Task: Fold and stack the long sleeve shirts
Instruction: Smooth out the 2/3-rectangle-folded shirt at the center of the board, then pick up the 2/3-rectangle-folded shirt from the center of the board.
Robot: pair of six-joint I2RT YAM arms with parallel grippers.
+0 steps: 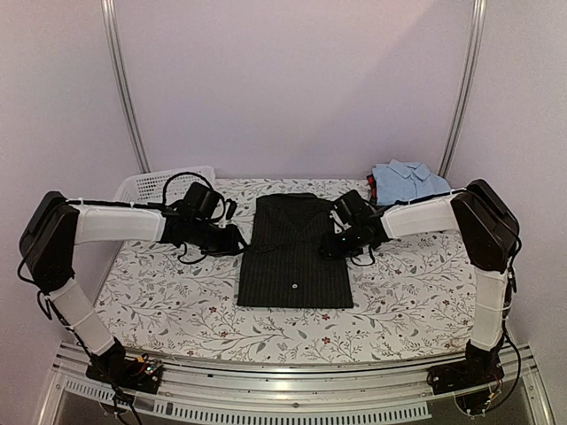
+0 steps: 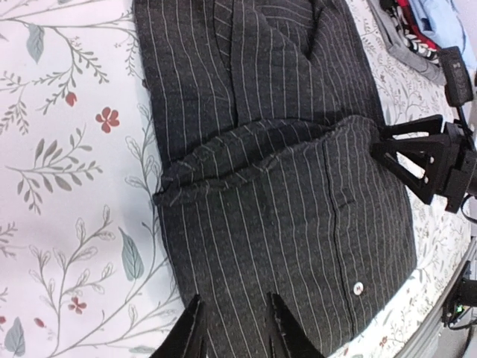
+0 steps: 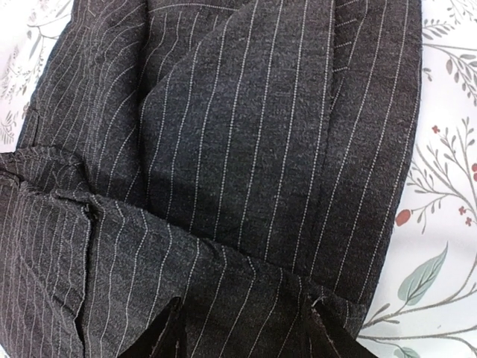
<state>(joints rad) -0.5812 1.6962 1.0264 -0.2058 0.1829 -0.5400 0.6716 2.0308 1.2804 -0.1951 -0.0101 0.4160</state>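
Note:
The black pinstriped long sleeve shirt (image 1: 295,252) lies folded in the middle of the table, with a white button (image 2: 356,286) showing near its front edge. A folded-over layer crosses it with a rumpled hem (image 2: 246,142). My left gripper (image 2: 237,317) is at the shirt's left edge, its jaws apart over flat cloth. At the right edge my right gripper (image 3: 246,321) stands with its fingers wide apart above the fold, and the cloth between them is not pinched. The light blue long sleeve shirt (image 1: 407,181) lies folded at the back right corner.
A white mesh basket (image 1: 164,184) stands at the back left corner. The table has a floral cloth (image 1: 177,292). My right gripper (image 2: 425,160) shows in the left wrist view at the far side of the shirt. Metal frame posts rise behind both back corners.

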